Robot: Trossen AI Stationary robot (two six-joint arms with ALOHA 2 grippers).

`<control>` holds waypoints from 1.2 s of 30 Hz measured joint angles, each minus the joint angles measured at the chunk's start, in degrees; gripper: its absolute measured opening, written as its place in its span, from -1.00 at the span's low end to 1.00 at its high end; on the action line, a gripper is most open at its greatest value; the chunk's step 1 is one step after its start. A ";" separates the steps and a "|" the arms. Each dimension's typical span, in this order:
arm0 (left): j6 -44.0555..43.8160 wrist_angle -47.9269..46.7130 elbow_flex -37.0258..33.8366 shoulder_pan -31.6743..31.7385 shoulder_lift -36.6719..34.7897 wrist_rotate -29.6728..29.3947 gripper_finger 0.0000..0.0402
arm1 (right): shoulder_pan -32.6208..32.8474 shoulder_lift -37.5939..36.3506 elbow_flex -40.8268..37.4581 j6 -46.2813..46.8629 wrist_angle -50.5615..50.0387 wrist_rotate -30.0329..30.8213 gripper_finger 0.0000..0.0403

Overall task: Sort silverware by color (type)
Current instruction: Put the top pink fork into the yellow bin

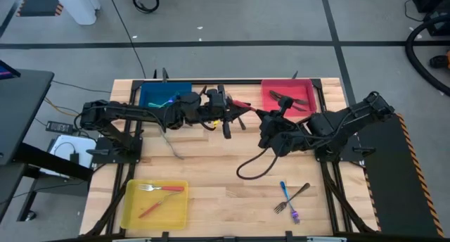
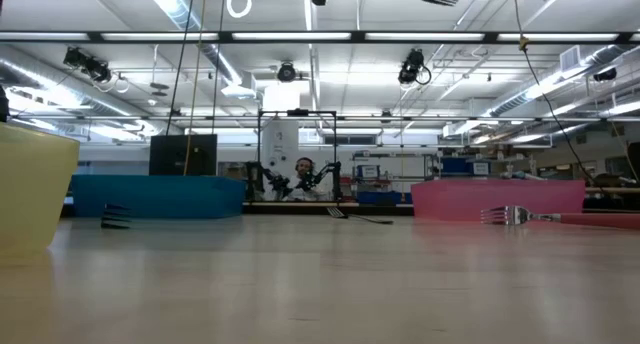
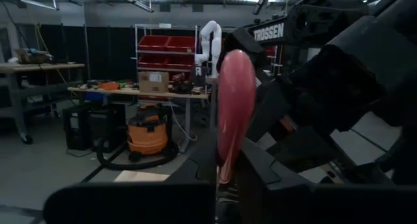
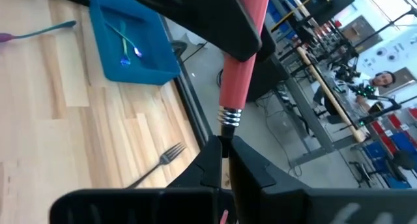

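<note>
A red-handled utensil [image 1: 239, 105] with a silver collar hangs in the air above the table's far middle, between both arms. My left gripper [image 1: 226, 110] reaches in from the left and is shut on its red handle [image 3: 234, 107]. My right gripper [image 1: 261, 119] reaches in from the right and is shut on the same utensil. The utensil's head is hidden in both wrist views. An iridescent fork [image 1: 285, 196] and a dark fork [image 1: 299, 194] lie on the near right of the table. Another fork [image 4: 156, 162] lies on the wood below the grippers. My left gripper pinches the utensil's red handle [image 3: 225, 172] between its two fingers, and the handle's rounded free end sticks out beyond them. The utensil is lifted clear of the table. My right gripper pinches the thin metal neck [image 4: 226, 136] just below the silver collar, between its two fingertips. The red handle [image 4: 238, 68] runs on from there into the left gripper's fingers [image 4: 215, 22].
The blue tray [image 1: 149, 91] at far left holds iridescent pieces [image 4: 127, 45]. The red tray [image 1: 304, 87] at far right holds dark forks [image 1: 288, 101]. The yellow tray [image 1: 133, 212] at near left holds red-handled pieces [image 1: 158, 200]. A teal utensil [image 4: 39, 32] lies near the blue tray, and a black cable [image 1: 253, 168] loops mid-table.
</note>
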 joint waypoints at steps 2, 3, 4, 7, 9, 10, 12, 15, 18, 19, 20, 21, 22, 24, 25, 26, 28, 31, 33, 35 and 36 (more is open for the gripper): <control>1.31 -0.01 0.00 0.01 0.00 -0.33 -0.87 | -0.62 0.00 0.02 -0.27 0.06 -0.39 -0.90; 1.59 -0.05 0.00 -0.03 0.00 -0.47 -0.86 | -0.70 0.00 0.02 -0.41 0.05 -0.61 -0.90; 1.61 -0.19 0.00 -0.04 0.01 -0.42 -0.86 | -0.72 0.00 0.02 -0.50 0.04 -0.99 -0.90; 1.78 -0.99 0.00 -0.02 0.00 -0.37 -0.87 | -0.78 0.00 0.02 -1.63 -0.06 -2.62 -0.90; 1.80 -1.09 0.00 -0.02 0.00 -0.35 -0.87 | -0.78 0.00 0.02 -1.68 -0.09 -2.78 -0.87; 1.85 -1.09 0.00 -0.02 0.00 -0.35 -0.87 | -0.78 0.00 0.02 -1.73 -0.07 -2.80 -0.86; 3.09 -1.21 0.00 -0.04 0.00 -0.37 -0.87 | -0.78 0.02 0.02 -1.73 -0.07 -2.75 -0.82; 4.32 -1.61 0.00 -0.04 0.00 -0.46 -0.87 | -0.78 0.02 0.02 -1.50 -0.23 -2.79 -0.73; 5.75 -2.39 0.00 -0.02 0.00 -0.97 -0.87 | -0.74 0.02 0.02 -1.54 -0.27 -2.81 -0.64; 6.72 -2.98 0.00 0.02 -0.04 -1.81 -0.87 | -0.61 0.01 0.02 -1.71 -0.22 -3.25 -0.61; 7.24 -4.13 0.02 0.16 -0.37 -1.91 -0.87 | -0.43 -0.04 0.00 -1.89 -0.26 -3.73 -0.59; 7.50 -5.70 0.02 0.24 -0.73 -2.13 -0.87 | -0.38 -0.08 -0.02 -1.92 -0.47 -3.84 -0.56; 7.51 -6.42 0.06 0.28 -0.90 -2.13 -0.87 | -0.36 -0.35 -0.02 -1.92 -0.47 -3.88 -0.54; 7.44 -10.46 0.06 0.24 -2.18 -1.94 -0.87 | -0.39 -1.04 -0.02 -1.92 -0.48 -3.61 -0.51; 7.45 -12.03 0.04 0.10 -2.76 -1.60 -0.87 | -0.45 -1.38 -0.02 -1.91 -0.50 -3.30 -0.50; 7.37 -13.61 0.07 -0.24 -3.42 -1.38 -0.87 | -0.47 -1.68 -0.02 -1.89 -0.59 -3.20 -0.50; 7.03 -18.89 0.07 -0.93 -5.16 -1.01 -0.87 | -0.43 -2.24 -0.02 -1.60 -0.72 -3.39 -0.49; 6.77 -25.67 0.07 -2.86 -7.33 -1.02 -0.87 | -0.45 -3.45 -0.02 -1.46 -1.11 -4.36 -0.49; 6.14 -30.24 0.04 -4.68 -9.09 -1.03 -0.87 | -0.49 -3.86 -0.02 -1.15 -1.34 -4.67 -0.49; 5.11 -35.32 0.07 -6.63 -11.01 -0.87 -0.87 | -0.51 -4.07 -0.02 -0.14 -2.53 -4.67 -0.49; 3.81 -38.30 0.07 -7.68 -12.06 -0.62 -0.86 | -0.59 -4.16 -0.02 0.33 -2.97 -4.66 -0.49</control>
